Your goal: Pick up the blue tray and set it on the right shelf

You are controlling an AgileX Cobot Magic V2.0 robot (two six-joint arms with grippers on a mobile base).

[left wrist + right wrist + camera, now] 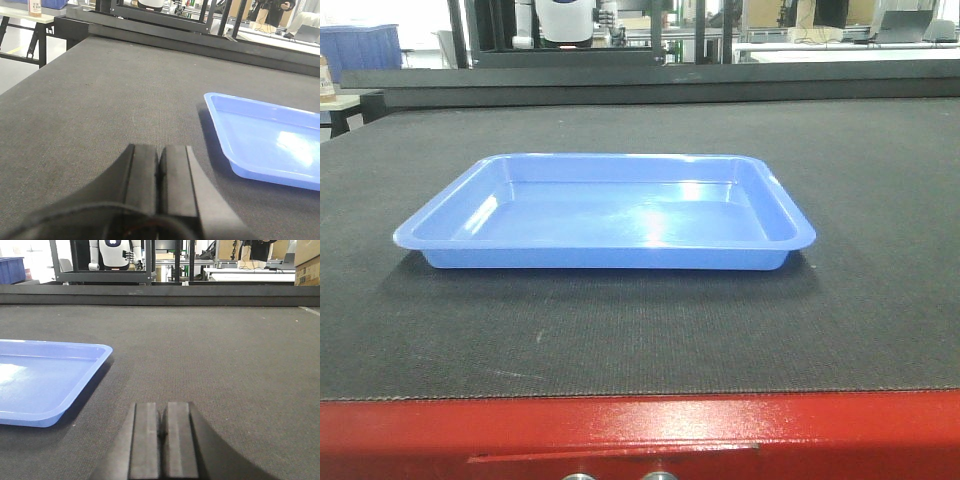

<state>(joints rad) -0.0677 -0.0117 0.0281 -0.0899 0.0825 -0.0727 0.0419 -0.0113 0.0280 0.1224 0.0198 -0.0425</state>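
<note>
Though the shallow light-blue glossy plastic tray (605, 215) lies on the dark woven mat (880, 300), nothing grips it; left gripper (159, 160), jaws pressed together and empty, has it at 2 o'clock; right gripper (161, 415), likewise, at 10 o'clock; grabbing and shelving look wholly undone.

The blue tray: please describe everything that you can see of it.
The blue tray is shallow and rectangular, with rounded corners and a flared rim; it looks like glossy light-blue plastic. It is empty and lies flat on the dark mat. Only the mat touches it: the left gripper and right gripper, jaws shut, are apart from it.
</note>
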